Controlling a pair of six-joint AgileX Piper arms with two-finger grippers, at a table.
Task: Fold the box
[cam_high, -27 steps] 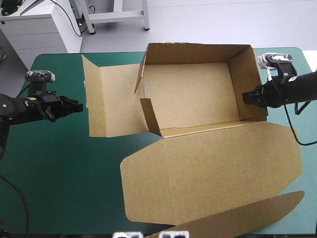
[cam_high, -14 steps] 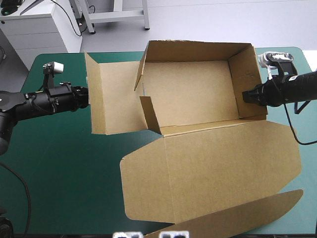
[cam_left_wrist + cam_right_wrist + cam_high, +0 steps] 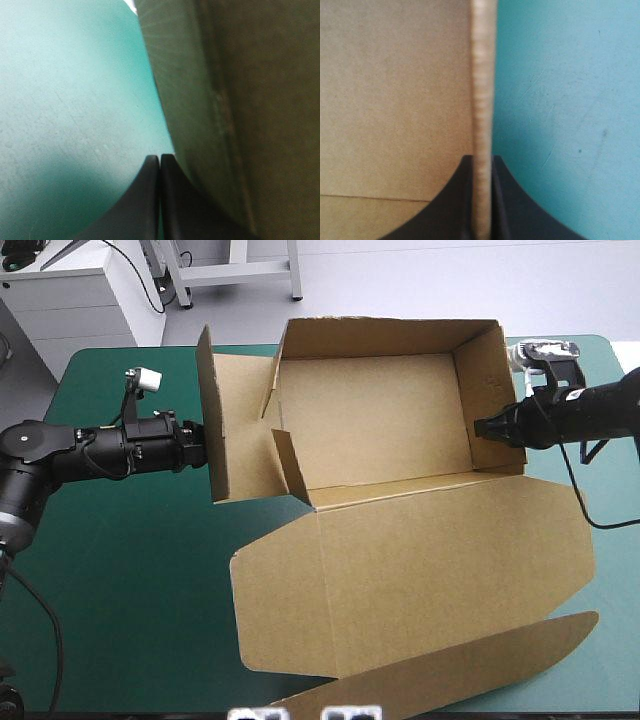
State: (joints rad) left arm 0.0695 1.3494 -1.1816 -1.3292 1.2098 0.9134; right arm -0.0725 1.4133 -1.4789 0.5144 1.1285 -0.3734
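A brown cardboard box (image 3: 400, 502) lies opened out across the middle and right of a table (image 3: 130, 580) with a teal-green cover. Nearest, along the table's near edge, a long curved tuck flap (image 3: 450, 670) lies flat. It joins the wide lid (image 3: 420, 570), which is also flat. Beyond the lid stands the open tray (image 3: 360, 430) with its walls raised (a short inner tab (image 3: 290, 465) at its near left corner leans inward). On the tray's left, a side flap (image 3: 235, 430) is tilted up steeply. The left gripper (image 3: 159, 162), black fingers pressed together into one point, rests against that flap's outer face. The right gripper (image 3: 482, 165) pinches the top edge of the tray's right wall (image 3: 490, 390), the board between its fingers. The far wall (image 3: 380, 337) stands near the table's far edge.
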